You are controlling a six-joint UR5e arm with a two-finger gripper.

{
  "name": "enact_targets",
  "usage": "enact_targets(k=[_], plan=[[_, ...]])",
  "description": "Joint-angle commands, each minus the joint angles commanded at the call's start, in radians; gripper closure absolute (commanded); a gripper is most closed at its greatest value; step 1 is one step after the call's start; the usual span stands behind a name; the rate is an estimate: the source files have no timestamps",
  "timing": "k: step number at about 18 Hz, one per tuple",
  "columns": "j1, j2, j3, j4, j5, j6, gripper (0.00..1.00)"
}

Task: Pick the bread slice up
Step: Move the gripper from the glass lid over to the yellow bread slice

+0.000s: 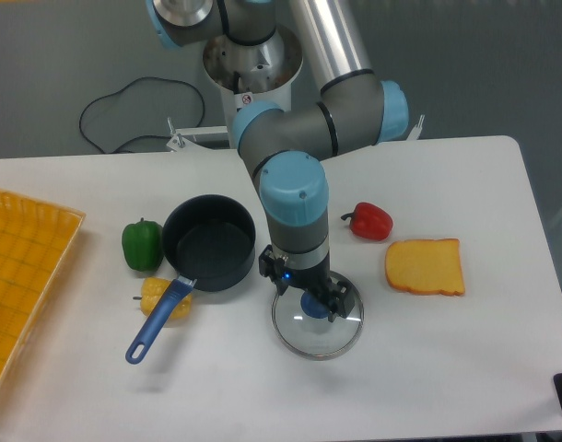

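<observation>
The bread slice (426, 267) is lying right of the lid (318, 322), with the pot (209, 244) sitting left.

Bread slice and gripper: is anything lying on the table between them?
No. In the camera view, bare white table separates the gripper, over the glass lid, from the bread slice. The red pepper sits farther back.

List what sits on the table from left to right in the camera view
Yellow tray → green pepper → yellow pepper → dark pot → glass lid under the gripper → red pepper → bread slice.
</observation>
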Motion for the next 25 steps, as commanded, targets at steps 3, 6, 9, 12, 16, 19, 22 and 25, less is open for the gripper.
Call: enact_targets(k=[3, 6, 9, 12, 16, 19, 22, 25], plan=[[0.003, 0.000, 0.002, 0.000, 0.002, 0.021, 0.00], [0.032, -0.003, -0.005, 0.005, 0.003, 0.086, 0.00], [0.081, -0.011, -0.034, 0.035, -0.008, 0.098, 0.00], [0.115, -0.035, -0.041, 0.046, 0.001, 0.280, 0.00], [0.152, -0.054, -0.038, 0.048, -0.002, 0.350, 0.00], [0.201, -0.069, -0.049, 0.041, -0.002, 0.293, 0.00], [0.258, -0.071, -0.064, 0.040, 0.005, 0.247, 0.00], [0.279, -0.071, -0.063, 0.035, 0.005, 0.175, 0.00]])
